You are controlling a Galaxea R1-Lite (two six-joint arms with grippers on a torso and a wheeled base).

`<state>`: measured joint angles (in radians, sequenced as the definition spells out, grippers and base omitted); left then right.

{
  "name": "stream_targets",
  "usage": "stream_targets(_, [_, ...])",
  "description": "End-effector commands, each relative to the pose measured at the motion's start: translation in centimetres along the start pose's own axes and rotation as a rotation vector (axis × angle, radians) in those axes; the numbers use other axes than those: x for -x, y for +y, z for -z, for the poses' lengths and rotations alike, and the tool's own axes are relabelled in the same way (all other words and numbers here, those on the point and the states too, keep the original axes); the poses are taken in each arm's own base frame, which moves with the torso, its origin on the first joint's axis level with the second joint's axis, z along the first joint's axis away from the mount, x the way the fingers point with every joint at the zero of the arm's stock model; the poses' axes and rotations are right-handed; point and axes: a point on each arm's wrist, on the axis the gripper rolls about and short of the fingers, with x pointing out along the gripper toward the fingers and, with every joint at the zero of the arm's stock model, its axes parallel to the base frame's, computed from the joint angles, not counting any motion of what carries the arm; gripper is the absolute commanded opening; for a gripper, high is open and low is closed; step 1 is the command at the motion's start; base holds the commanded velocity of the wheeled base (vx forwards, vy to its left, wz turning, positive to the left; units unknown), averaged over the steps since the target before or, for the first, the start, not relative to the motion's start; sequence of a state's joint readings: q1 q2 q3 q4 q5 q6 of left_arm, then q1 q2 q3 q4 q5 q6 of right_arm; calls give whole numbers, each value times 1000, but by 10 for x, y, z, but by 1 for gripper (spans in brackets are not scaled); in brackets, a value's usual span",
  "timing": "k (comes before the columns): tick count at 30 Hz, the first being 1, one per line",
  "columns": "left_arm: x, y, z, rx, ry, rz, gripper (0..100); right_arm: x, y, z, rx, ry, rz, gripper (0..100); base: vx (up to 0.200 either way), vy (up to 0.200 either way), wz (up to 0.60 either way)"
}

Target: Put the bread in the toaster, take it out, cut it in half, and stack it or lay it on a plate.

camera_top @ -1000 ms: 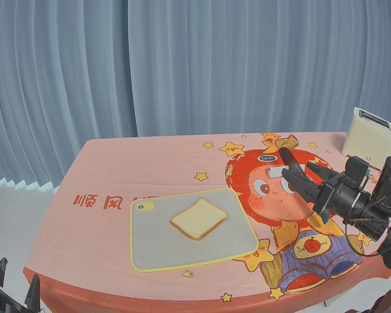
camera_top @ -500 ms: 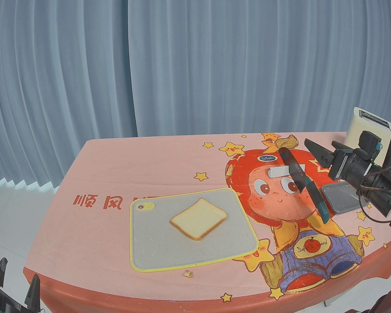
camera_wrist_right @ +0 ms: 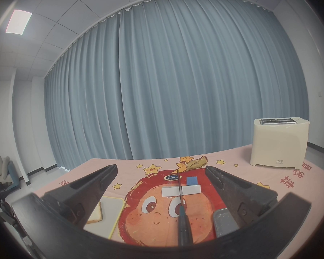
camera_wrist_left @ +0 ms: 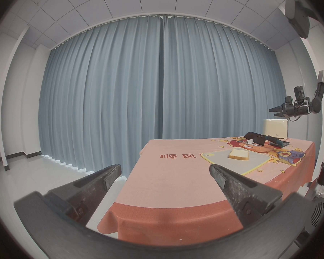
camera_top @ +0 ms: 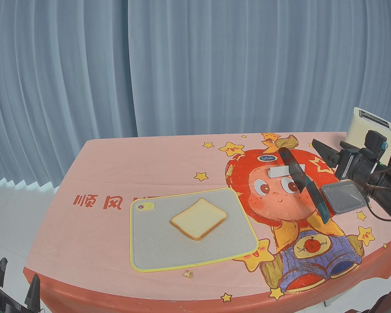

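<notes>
A slice of bread [camera_top: 198, 218] [camera_wrist_left: 239, 154] lies flat on the grey cutting board [camera_top: 156, 244] with a yellow rim. To its right a black knife [camera_top: 304, 181] [camera_wrist_right: 183, 227] with a teal handle rests on a white holder [camera_top: 279, 171]. The cream toaster [camera_top: 371, 129] [camera_wrist_right: 280, 141] stands at the table's far right corner. My right gripper [camera_top: 328, 143] [camera_wrist_right: 160, 169] hangs open and empty in the air between knife and toaster. My left gripper [camera_top: 19, 269] [camera_wrist_left: 164, 169] is open and empty, low off the table's front left corner.
A small grey plate [camera_top: 344, 196] [camera_wrist_right: 224, 222] lies to the right of the knife handle, under my right arm. A crumb [camera_top: 187, 274] sits near the table's front edge. The pink tablecloth [camera_top: 130, 166] is bare at the far left.
My right gripper has drawn back from over the knife, up and to the right toward the toaster, uncovering the grey plate. It stayed open. Bread and knife have not moved.
</notes>
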<state>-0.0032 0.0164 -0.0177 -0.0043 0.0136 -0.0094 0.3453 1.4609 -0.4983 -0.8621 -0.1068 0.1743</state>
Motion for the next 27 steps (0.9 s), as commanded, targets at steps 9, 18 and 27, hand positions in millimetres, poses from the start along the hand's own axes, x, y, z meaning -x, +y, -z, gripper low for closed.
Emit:
stream_targets(9, [-1,0,5,0,18,0,100,6,-4,-6,54,-34,48,100,0,0,0])
stream_targets(18, [-1,0,5,0,18,0,100,13,-5,-6,71,-35,41,100,0,0,0])
stream_targets(27, [-1,0,5,0,18,0,100,13,-10,3,71,16,49,100,0,0,0])
